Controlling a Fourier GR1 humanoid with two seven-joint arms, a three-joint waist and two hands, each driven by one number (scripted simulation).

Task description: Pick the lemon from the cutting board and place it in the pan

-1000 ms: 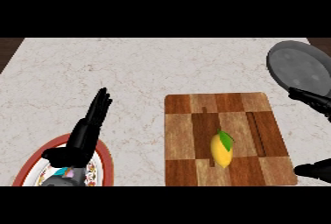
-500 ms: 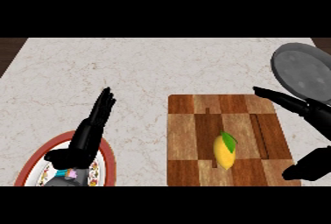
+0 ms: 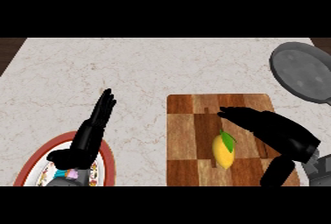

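Observation:
A yellow lemon (image 3: 223, 152) with a green leaf lies on the checkered wooden cutting board (image 3: 187, 131), toward its near side. My right hand (image 3: 278, 131) is open above the board's right half, fingers stretched leftward just beyond the lemon, thumb hanging down at the near right; it does not touch the fruit. The grey pan (image 3: 304, 72) sits at the far right, partly cut off by the view's edge. My left hand (image 3: 90, 131) rests open at the left, fingers pointing away from me.
A red-rimmed patterned plate (image 3: 45, 157) lies at the near left under my left forearm. The counter (image 3: 97, 65) is pale marble, with a dark edge at the far left corner.
My right hand has come in from the right edge over the cutting board, its fingers now above the board close to the lemon. The view has shifted slightly. The lemon has not moved.

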